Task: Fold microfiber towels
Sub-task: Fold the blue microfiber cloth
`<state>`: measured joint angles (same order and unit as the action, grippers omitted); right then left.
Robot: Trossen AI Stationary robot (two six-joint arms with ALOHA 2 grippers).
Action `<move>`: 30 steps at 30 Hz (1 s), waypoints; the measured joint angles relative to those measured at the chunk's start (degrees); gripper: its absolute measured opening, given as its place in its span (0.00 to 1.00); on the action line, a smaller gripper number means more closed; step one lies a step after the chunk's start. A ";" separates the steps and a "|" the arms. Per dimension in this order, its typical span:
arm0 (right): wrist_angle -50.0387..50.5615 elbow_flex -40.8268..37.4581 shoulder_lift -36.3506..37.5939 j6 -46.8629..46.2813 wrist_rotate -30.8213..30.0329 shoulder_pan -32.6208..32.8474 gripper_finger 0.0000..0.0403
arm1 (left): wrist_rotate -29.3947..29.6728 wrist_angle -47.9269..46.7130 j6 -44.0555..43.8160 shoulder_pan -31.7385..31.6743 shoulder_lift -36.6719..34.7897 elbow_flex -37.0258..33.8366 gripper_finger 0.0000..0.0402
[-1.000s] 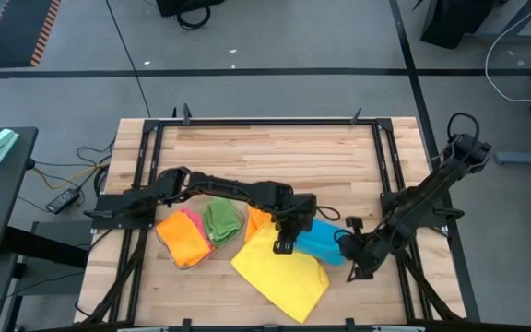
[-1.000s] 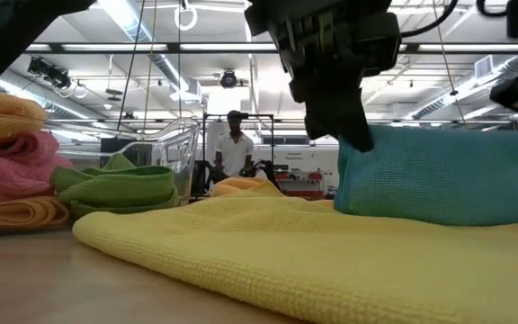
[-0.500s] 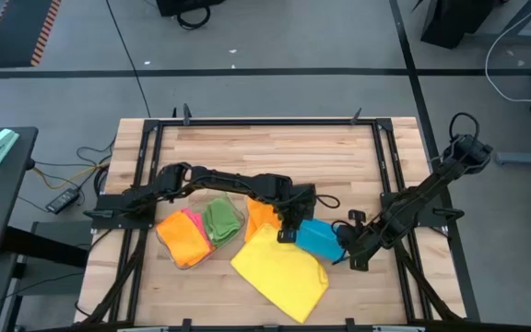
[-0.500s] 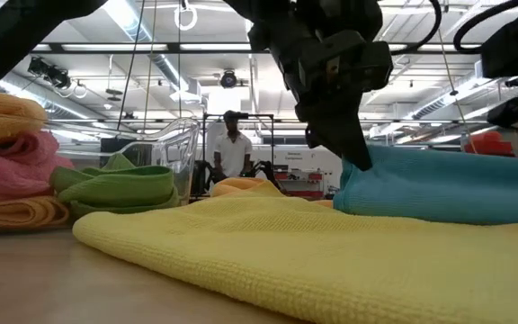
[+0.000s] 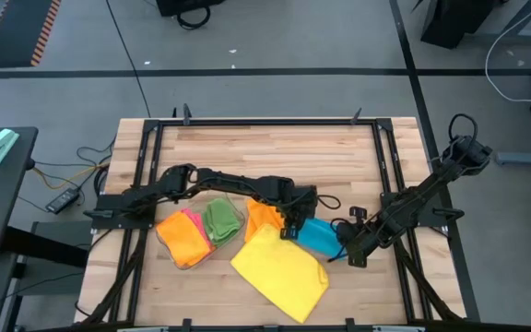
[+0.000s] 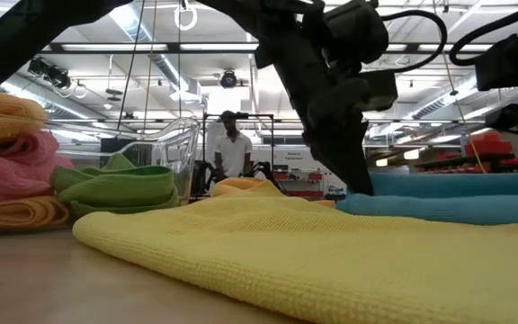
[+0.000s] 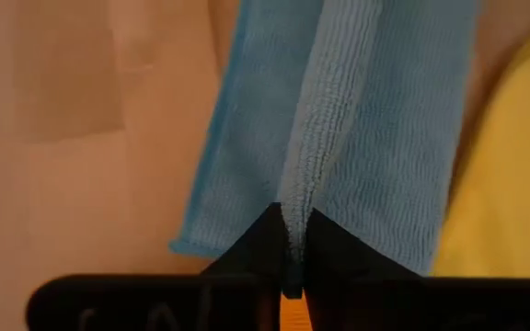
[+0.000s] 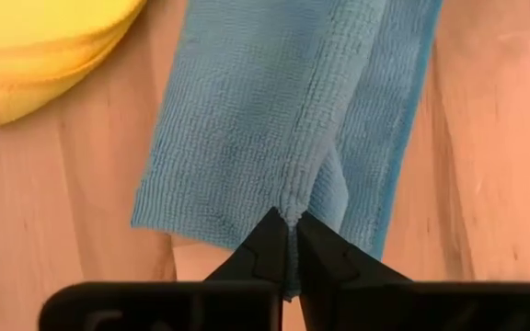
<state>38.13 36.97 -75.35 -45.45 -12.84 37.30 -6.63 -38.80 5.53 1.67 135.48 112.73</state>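
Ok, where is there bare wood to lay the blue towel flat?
The far half of the table, beyond both arms, is bare. A smaller bare patch lies right of the blue towel. Crowded: the near left, with the yellow towel, orange towel, green towel and clear tray.

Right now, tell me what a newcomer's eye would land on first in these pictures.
The bright blue microfiber towel stretched between both arms near the table's middle: the left claw pinches one end, the right claw the other. Beside it lies the large yellow microfiber towel at the front edge, with folded orange, pink and green towels to its left.
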 joint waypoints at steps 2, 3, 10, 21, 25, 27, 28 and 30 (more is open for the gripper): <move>0.30 0.00 0.02 0.00 -0.90 -0.32 0.07 | 0.60 0.38 0.16 -0.12 0.12 0.00 0.06; 0.41 -0.07 0.02 0.01 -1.48 -0.47 0.08 | 0.62 0.68 0.48 -0.21 0.17 0.00 0.05; 0.12 -2.26 0.00 -1.34 -2.93 -0.58 0.26 | 5.28 1.29 2.22 -0.17 0.17 0.00 0.10; 10.97 0.78 1.45 -3.22 1.96 -2.73 0.50 | 8.17 0.20 2.63 0.13 -0.05 0.62 0.48; 14.39 3.47 3.74 -1.97 2.40 -2.79 0.51 | 8.15 -2.72 2.65 0.17 -0.26 3.09 0.56; 15.09 4.16 4.86 -1.74 2.41 -2.78 0.51 | 8.06 -2.99 2.63 0.53 -0.26 3.64 0.57; 15.06 4.20 5.44 -1.73 2.36 -2.78 0.51 | 8.02 -2.97 2.63 0.80 -0.26 3.65 0.57; 14.73 4.20 6.12 -1.36 0.56 -2.76 0.51 | 7.99 -2.82 2.61 1.51 -0.26 3.65 0.56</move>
<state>52.85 41.17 -69.23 -46.82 -12.28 34.54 1.36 -41.62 8.14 3.18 135.22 116.38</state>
